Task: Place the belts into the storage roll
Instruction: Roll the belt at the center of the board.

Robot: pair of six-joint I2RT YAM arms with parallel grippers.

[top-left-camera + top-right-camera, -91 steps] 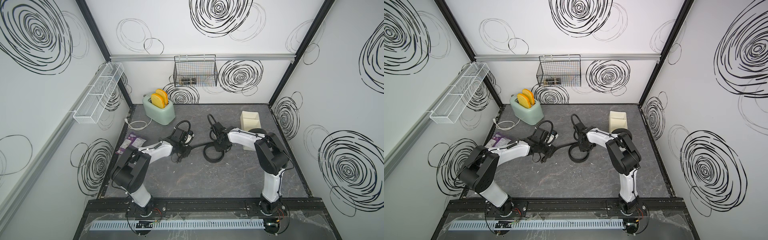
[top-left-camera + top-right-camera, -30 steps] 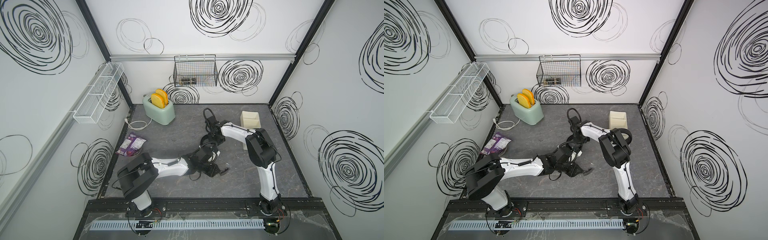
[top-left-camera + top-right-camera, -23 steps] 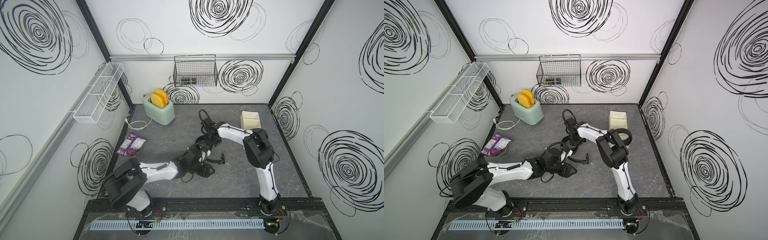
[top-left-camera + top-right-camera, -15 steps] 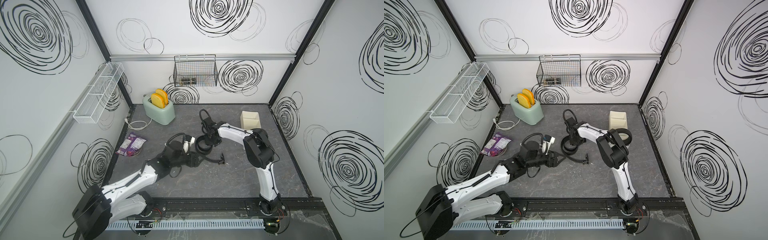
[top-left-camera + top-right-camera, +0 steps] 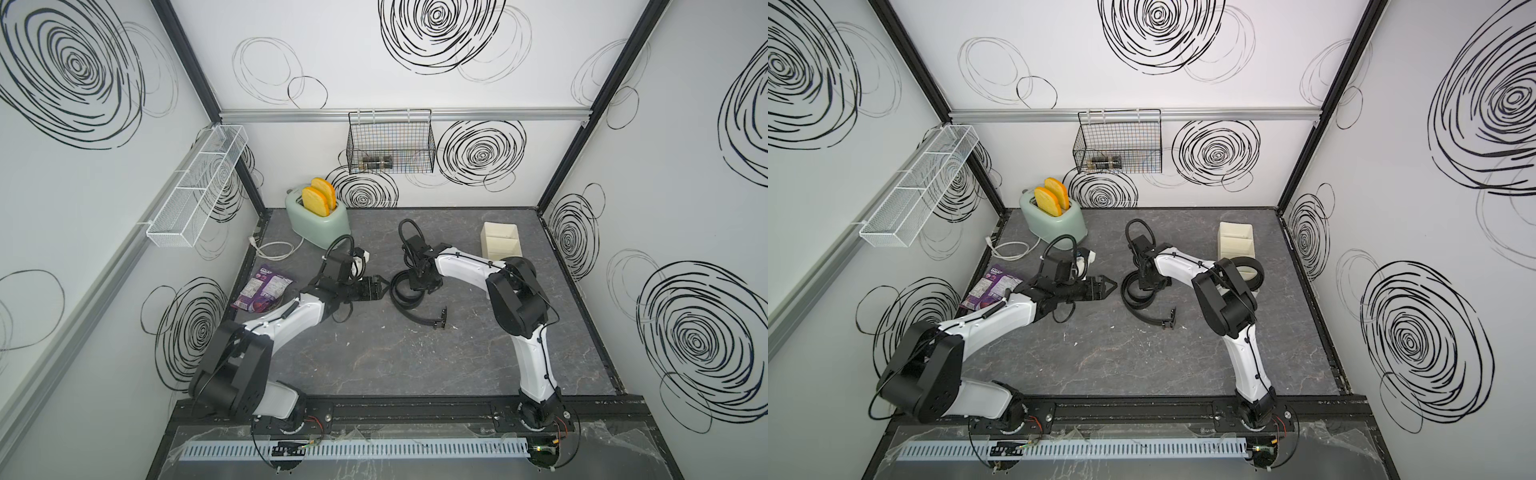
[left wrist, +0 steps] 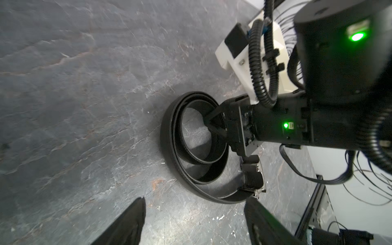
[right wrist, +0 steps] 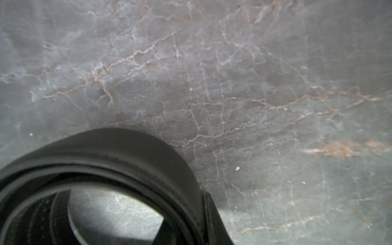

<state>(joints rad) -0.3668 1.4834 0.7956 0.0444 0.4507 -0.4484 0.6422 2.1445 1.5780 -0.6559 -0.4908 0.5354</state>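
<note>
Two belts are called for, and neither is shown seated in the storage roll (image 5: 486, 245), which stands at the far right of the table (image 5: 374, 357) with its visible compartments bare.

**Both top views:** one belt (image 5: 404, 293) lies as a slack coil mid-table, well apart from the roll. Its buckle end (image 5: 439, 323) trails toward the near right. The right gripper (image 5: 417, 283) points down onto the coil's right side. The left gripper (image 5: 1111, 286) hovers just left of the coil, jaws parted, holding nothing. In a top view a black ring (image 5: 1261, 275) shows at the roll's near end, half hidden behind the right arm. It may be the second belt, but whether it sits in a compartment cannot be told.

**Left wrist view:** the left gripper's fingers (image 6: 129, 220) stand wide apart and empty, with the coil beyond them. The right gripper's jaws, drawn nearly together, bite the coil's wall.

**Right wrist view:** the coil's band runs close under the camera, one finger (image 7: 212, 220) against its outer face.

**Judged progress:** the coil is gripped but not yet lifted. Carrying it to the roll and lowering it into a compartment are left, and the second belt's status is unsettled.
</note>
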